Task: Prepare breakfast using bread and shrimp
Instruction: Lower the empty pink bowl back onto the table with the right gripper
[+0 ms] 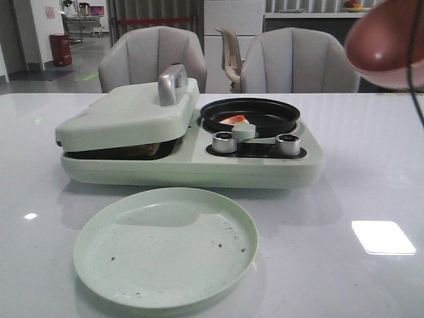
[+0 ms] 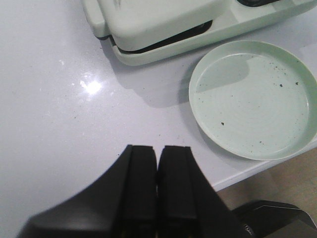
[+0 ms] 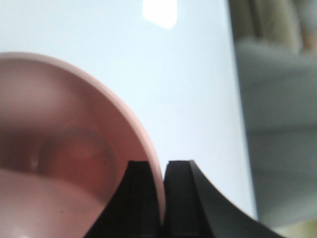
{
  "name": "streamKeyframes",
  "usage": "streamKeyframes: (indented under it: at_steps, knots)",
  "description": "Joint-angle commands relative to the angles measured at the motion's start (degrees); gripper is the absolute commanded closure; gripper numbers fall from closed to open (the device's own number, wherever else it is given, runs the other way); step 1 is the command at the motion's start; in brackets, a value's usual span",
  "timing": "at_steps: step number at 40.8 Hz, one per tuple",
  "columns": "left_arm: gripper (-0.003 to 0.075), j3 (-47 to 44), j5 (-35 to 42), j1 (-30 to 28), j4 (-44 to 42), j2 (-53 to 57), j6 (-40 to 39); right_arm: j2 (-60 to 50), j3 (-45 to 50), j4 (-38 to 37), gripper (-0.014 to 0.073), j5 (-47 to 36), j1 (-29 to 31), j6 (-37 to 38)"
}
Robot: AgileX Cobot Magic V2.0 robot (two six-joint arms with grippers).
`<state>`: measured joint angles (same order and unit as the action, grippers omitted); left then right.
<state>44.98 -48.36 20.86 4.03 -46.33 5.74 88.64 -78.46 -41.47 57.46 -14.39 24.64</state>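
Matte black gripper (image 2: 157,191) fingers (image 2: 141,188), flat-faced (same on right gripper (image 3: 163,198))

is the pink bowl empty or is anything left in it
Empty: the right wrist view shows the pink bowl's bare inside. The shrimp lies in the black pan.

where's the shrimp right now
In the front view the shrimp lies in the black round pan on the cooker's right half, just behind the knobs.
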Motion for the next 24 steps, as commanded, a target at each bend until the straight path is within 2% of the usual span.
streamKeyframes:
  at_steps: [1,7,13,17,24]
  knots:
    - [0.0612,1.4,3.84,0.28,0.12,0.22,-0.46,-5.51,5.72,10.54,0.055,-6.97,7.36,-4.74]
    - [0.0612,1.4,3.84,0.28,0.12,0.22,-0.46,-6.05,14.19,31.02,0.055,-12.97,17.95,-16.58]
    - [0.0612,1.4,3.75,0.28,0.12,0.22,-0.46,-5.31,21.96,46.65,0.055,-20.94,24.16,-27.48]
    - [0.0612,1.4,3.75,0.28,0.12,0.22,-0.46,-3.72,25.66,51.95,0.055,-25.27,25.17,-31.42]
    - [0.0612,1.4,3.75,0.28,0.12,0.22,-0.46,-0.19,26.85,53.2,0.0526,-28.6,25.17,-31.93]
